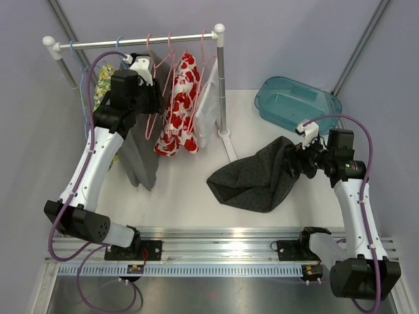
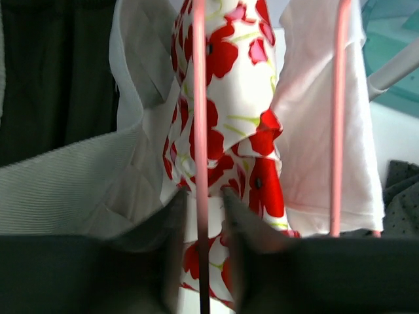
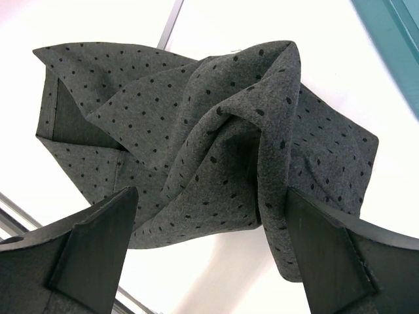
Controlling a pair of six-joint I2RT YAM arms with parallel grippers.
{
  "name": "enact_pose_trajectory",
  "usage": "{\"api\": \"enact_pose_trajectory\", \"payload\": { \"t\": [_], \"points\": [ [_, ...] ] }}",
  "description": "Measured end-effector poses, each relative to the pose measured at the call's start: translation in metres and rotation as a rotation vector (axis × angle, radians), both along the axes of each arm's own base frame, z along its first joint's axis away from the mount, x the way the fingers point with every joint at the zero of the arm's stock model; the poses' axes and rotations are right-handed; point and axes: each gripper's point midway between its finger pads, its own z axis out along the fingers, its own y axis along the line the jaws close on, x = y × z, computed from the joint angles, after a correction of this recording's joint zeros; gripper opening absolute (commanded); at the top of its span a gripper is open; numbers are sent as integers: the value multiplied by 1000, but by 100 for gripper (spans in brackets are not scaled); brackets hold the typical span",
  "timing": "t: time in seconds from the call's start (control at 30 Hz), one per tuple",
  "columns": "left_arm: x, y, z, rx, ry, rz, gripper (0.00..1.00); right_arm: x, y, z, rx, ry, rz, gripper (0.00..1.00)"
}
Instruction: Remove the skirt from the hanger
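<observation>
We judge dotted grey skirt (image 3: 196,111) soft & limp, so pinch its bunched fold w/ right gripper (image 3: 209,196), spread wide; left gripper (image 2: 204,199) barely parted round pink hanger (image 2: 199,98).

Pale lilac walls (image 1: 301,39) fill the upper frame; a white counter (image 1: 186,196) lies centre, a metal rail (image 1: 222,241) along the bottom

The overhead camera is looking down from high behind the near edge of the desk (image 1: 190,196), taking in the clothes rail (image 1: 137,41) and teal tub (image 1: 294,101). The left wrist camera is peering at close range at a pink hanger (image 2: 200,131) and red-flowered garment (image 2: 229,59) on that rail. The right wrist camera is facing down, close over the dotted grey skirt (image 3: 196,131), which the overhead view is also showing.
</observation>
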Motion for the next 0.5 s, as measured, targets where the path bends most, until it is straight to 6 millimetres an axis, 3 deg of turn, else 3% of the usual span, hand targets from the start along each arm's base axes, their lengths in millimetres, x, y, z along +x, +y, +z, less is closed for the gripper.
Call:
{"api": "enact_pose_trajectory", "payload": {
  "t": [0.07, 0.1, 0.2, 0.4, 0.5],
  "points": [
    [-1, 0, -5, -11, 17, 2, 61, 0, -1, 0, -4, 0, -5, 100],
    [-1, 0, -5, -18, 18, 2, 72, 1, -2, 0, -6, 0, -7, 99],
    [-7, 1, 5, -41, 0, 6, 87, 2, -7, -1, -25, 0, -33, 100],
    [-41, 8, 51, -83, -117, 3, 99, 2, -18, 2, -71, -2, -84, 99],
    [-66, 14, 70, -103, -182, -1, 99, 5, -22, 15, -89, -22, -98, 99]
  ]
}}
